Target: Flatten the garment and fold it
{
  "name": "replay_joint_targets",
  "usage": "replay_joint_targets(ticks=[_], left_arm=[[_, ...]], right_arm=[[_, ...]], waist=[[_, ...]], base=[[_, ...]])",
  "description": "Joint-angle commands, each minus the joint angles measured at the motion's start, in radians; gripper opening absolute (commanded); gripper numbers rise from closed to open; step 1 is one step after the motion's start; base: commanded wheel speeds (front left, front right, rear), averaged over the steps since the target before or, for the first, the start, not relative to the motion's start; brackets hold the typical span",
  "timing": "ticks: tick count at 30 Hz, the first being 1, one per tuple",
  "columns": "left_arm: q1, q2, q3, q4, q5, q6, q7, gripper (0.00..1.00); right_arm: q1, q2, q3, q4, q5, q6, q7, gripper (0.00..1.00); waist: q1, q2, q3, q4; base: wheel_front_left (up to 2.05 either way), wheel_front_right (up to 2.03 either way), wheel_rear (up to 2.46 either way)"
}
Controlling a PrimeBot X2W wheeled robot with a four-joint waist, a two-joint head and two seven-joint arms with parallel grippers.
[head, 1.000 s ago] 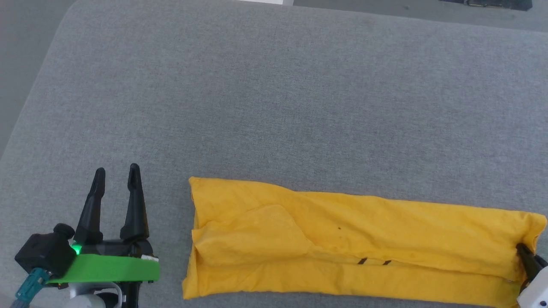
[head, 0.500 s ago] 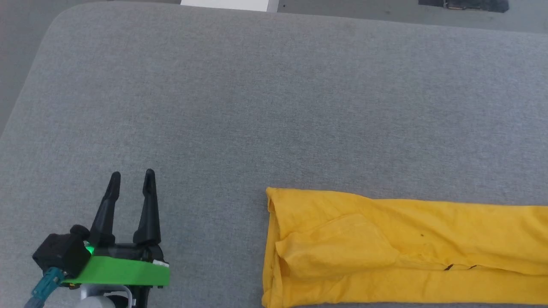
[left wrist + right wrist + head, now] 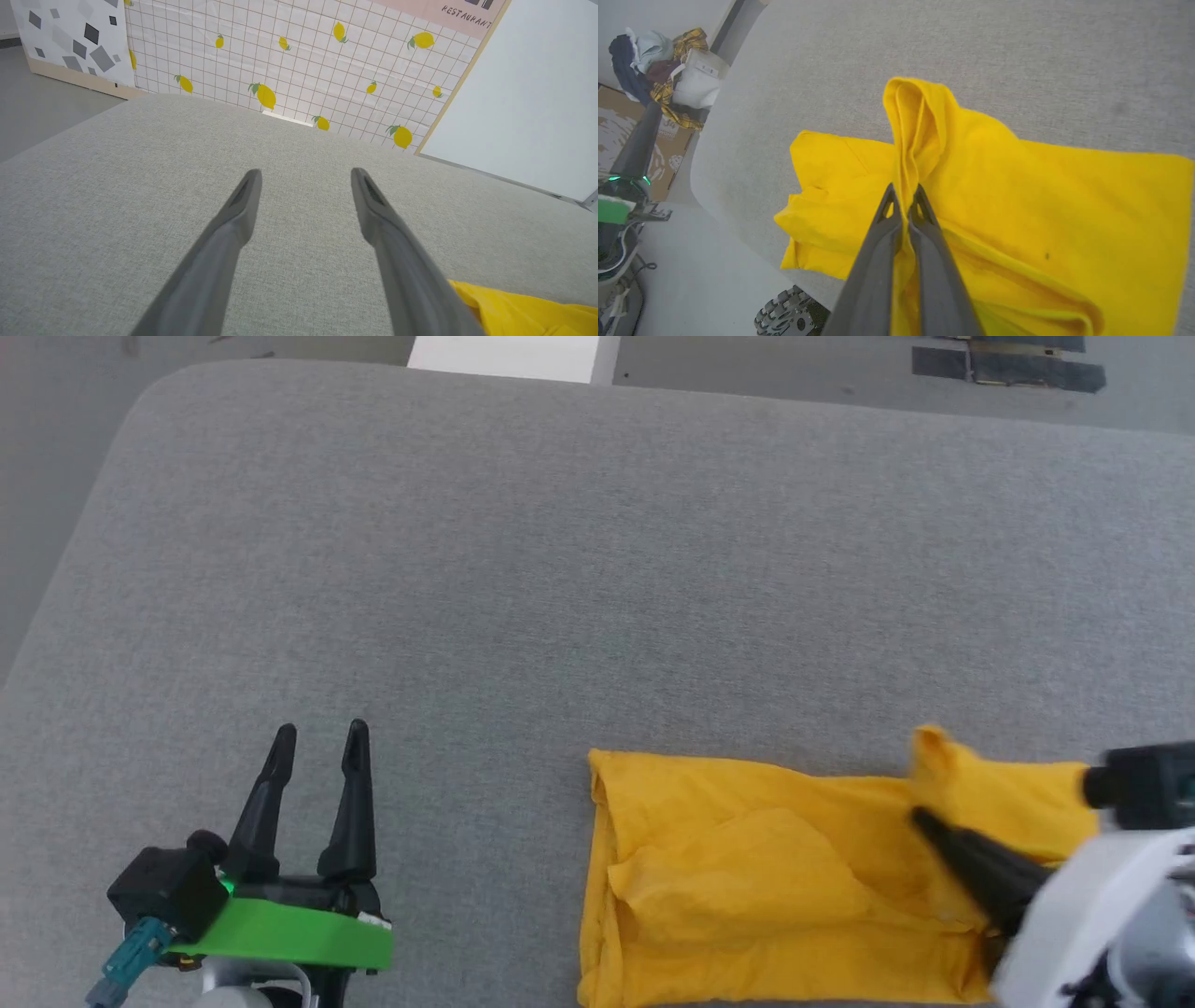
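Right gripper point(image 3: 903, 192) is clenched on a raised end of the garment point(image 3: 747, 896), laid on the grey surface point(image 3: 560, 569). Left gripper point(image 3: 320, 732) is spread wide nearby. Clothes point(image 3: 668, 56) are heaped, maybe on a box point(image 3: 626, 126).

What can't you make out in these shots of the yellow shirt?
Right end of the garment, head view: hidden behind the blurred right gripper, shut on a raised fold.
Its inner layers, right wrist view: covered by its own folds.
Most of it, left wrist view: cut off at the lower right corner, behind a finger of the open left gripper.
Pile of clothes, right wrist view: too small to tell apart.
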Motion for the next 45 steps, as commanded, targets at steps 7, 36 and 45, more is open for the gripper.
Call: replay_joint_targets(ticks=[7,36,45], left_arm=[[-0.024,-0.017,-0.008,0.016,-0.018,-0.014,-0.003,1.00],[-0.072,-0.040,-0.038,0.101,-0.029,-0.044,-0.009,1.00],[-0.065,-0.024,-0.032,0.064,-0.017,-0.037,-0.008,1.00]], right_arm=[[-0.090,0.003,0.234,0.006,0.037,-0.001,0.007,0.00],[-0.297,0.004,0.431,0.468,-0.134,-0.001,-0.304,1.00],[-0.111,0.004,0.059,0.188,-0.214,-0.001,-0.359,1.00]], waist=[[0.0001,0.0000,0.016,0.039],[0.0001,0.0000,0.001,0.082],[0.0001,0.0000,0.004,0.047]], base=[[0.00,0.00,0.00],[0.00,0.00,0.00],[0.00,0.00,0.00]])
